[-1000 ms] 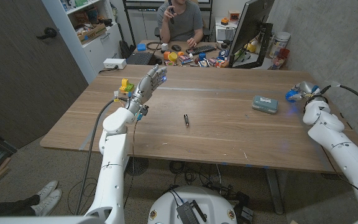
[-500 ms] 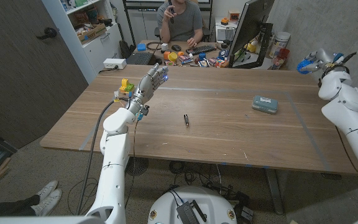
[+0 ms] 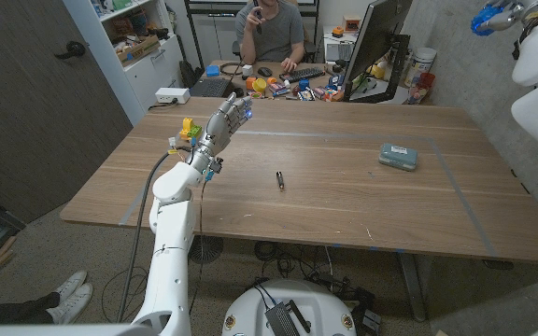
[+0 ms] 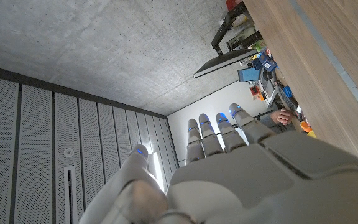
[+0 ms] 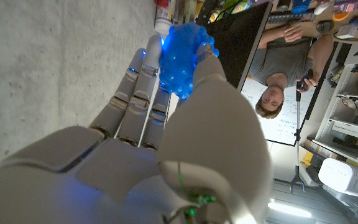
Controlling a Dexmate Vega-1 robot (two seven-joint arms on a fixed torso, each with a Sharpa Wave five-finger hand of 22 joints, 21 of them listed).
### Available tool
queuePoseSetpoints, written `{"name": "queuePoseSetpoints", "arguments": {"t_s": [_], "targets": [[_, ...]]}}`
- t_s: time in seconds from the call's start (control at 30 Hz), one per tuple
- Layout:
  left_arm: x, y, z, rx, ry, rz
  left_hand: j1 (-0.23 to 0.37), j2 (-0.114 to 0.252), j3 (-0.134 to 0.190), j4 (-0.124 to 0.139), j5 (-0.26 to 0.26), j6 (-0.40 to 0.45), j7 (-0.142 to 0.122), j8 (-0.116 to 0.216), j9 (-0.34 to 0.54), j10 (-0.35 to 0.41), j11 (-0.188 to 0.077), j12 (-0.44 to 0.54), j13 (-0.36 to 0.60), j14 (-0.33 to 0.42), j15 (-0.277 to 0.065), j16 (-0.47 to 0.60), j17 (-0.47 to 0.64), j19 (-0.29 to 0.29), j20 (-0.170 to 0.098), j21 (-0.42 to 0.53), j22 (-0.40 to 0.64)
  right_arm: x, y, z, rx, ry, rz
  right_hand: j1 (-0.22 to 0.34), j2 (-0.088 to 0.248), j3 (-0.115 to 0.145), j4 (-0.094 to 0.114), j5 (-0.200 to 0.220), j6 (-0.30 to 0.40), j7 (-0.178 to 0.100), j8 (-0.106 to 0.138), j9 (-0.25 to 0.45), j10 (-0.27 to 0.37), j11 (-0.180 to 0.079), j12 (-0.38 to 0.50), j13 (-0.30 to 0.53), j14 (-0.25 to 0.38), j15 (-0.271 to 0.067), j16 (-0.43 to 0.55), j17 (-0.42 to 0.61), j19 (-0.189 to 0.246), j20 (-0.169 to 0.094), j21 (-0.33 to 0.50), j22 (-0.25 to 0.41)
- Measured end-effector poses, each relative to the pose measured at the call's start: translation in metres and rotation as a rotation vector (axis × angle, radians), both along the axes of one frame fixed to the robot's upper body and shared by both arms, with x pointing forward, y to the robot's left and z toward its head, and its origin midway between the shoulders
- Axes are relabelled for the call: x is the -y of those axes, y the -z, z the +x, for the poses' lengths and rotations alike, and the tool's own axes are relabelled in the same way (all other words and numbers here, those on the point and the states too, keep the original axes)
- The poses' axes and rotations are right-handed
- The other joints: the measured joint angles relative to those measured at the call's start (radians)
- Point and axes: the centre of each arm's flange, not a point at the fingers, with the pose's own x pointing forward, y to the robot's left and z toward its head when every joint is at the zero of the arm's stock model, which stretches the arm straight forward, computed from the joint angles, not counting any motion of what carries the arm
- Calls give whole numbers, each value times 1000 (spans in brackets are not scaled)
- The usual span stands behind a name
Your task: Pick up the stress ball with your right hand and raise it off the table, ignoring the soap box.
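Observation:
My right hand [image 3: 504, 13] is raised high at the top right of the head view, well above the table, and holds the blue stress ball [image 3: 483, 21]. The right wrist view shows the bumpy blue stress ball [image 5: 182, 55] pinched between the thumb and fingers of my right hand [image 5: 166, 106]. The teal soap box [image 3: 398, 156] lies on the wooden table [image 3: 344, 205] toward its right side. My left hand [image 3: 226, 121] is held up over the table's far left part, fingers straight and together, holding nothing; its palm shows in the left wrist view [image 4: 229, 155].
A small dark pen-like object [image 3: 280, 180] lies mid-table. Yellow and green small items [image 3: 189, 130] sit by my left hand. A person [image 3: 269, 33] sits behind the far edge at a cluttered desk with a monitor [image 3: 381, 42].
My right arm has lifted from table height at the right edge up to the picture's top right corner, carrying the blue stress ball. The left hand and soap box have stayed put.

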Motion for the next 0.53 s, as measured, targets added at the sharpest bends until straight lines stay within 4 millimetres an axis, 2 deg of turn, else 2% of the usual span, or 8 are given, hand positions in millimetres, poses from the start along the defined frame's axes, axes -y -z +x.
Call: {"name": "queuePoseSetpoints", "arguments": {"t_s": [0.03,0.13,0.17,0.3,0.33,0.53], "targets": [[0,0,-1,0,0,0,0,0,0,0,0,0,0,2,0,0,0,0,0,0,0,0,0,0,0,0,0,-4,-9,-8,15,3,-11,0,0,-2,0,0,0,0,0,3,1,1,0,0,-2,-2,0,1,-4,3,0,0],[-2,1,-1,1,-2,-4,0,0,0,0,0,0,0,4,0,0,0,0,0,0,0,0,0,0,0,0,0,-3,-8,-8,0,18,-14,0,0,-3,0,6,0,0,-1,6,2,2,0,0,-2,-2,0,5,-3,3,0,0],[-2,1,-2,2,0,-3,-1,1,0,0,0,0,0,4,0,0,0,0,0,0,0,0,0,0,0,0,0,-11,-24,-23,41,15,-30,0,0,-3,0,8,0,0,-1,6,2,2,0,0,-2,-2,0,6,-4,2,0,0],[-3,1,-3,2,-3,-7,-4,4,0,0,0,5,5,4,0,0,0,0,0,0,0,0,0,0,0,0,0,-10,-23,-23,23,34,-36,-1,1,-3,0,9,0,0,-4,6,3,3,0,0,-2,-2,-7,6,-7,0,7,-5],[-3,1,-3,4,1,-5,-4,4,0,0,0,5,5,4,0,0,0,0,0,0,0,0,0,0,0,0,0,-19,-42,-43,79,27,-52,-1,1,-2,0,9,0,0,-4,6,3,3,0,0,-2,-2,-7,7,-7,0,8,-5],[-3,2,-5,6,2,-7,-4,4,0,0,0,5,5,4,0,0,0,0,0,0,0,0,0,0,0,0,0,-24,-51,-53,93,36,-67,-5,5,-3,1,9,0,0,-7,6,3,3,0,0,-3,-3,-7,11,-14,7,8,-5]]}}
